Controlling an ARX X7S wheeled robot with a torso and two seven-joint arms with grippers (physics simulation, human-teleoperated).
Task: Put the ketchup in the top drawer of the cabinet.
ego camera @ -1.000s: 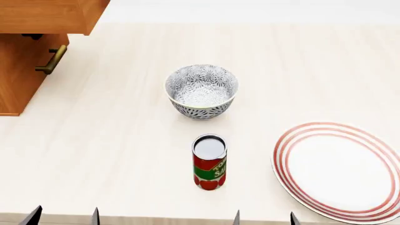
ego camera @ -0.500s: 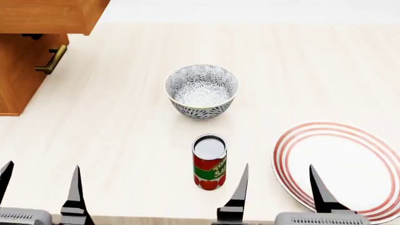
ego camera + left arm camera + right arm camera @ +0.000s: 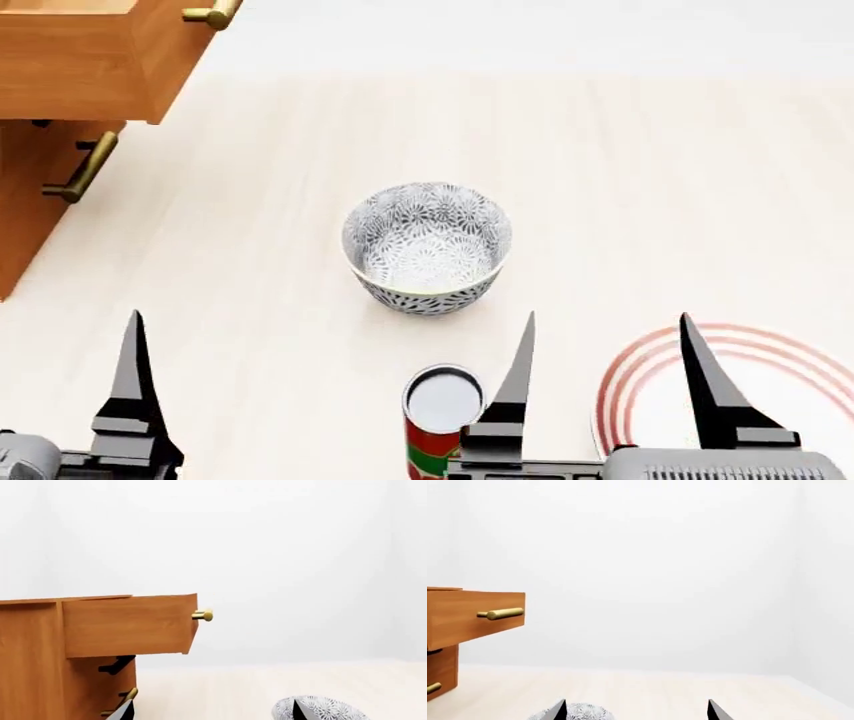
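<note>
In the head view, the can (image 3: pixel 442 425) stood upright on the surface (image 3: pixel 641 180), nearer the robot than the bowl (image 3: pixel 426 246) and touching nothing. The right hand (image 3: pixel 607 375) was spread wide, its inner finger just beside the can, its outer one over the plate (image 3: pixel 801 370). The left hand (image 3: pixel 74 385) showed one finger only; I cannot tell its state there. The drawer (image 3: pixel 80 60) stood pulled out of the cabinet (image 3: pixel 20 200), far left of the bowl.

In the left wrist view, the left hand (image 3: pixel 210 711) was spread, the drawer (image 3: pixel 127 625) open beyond it.

In the right wrist view, the right hand (image 3: pixel 637 711) was spread, the bowl (image 3: pixel 580 713) by one fingertip.
</note>
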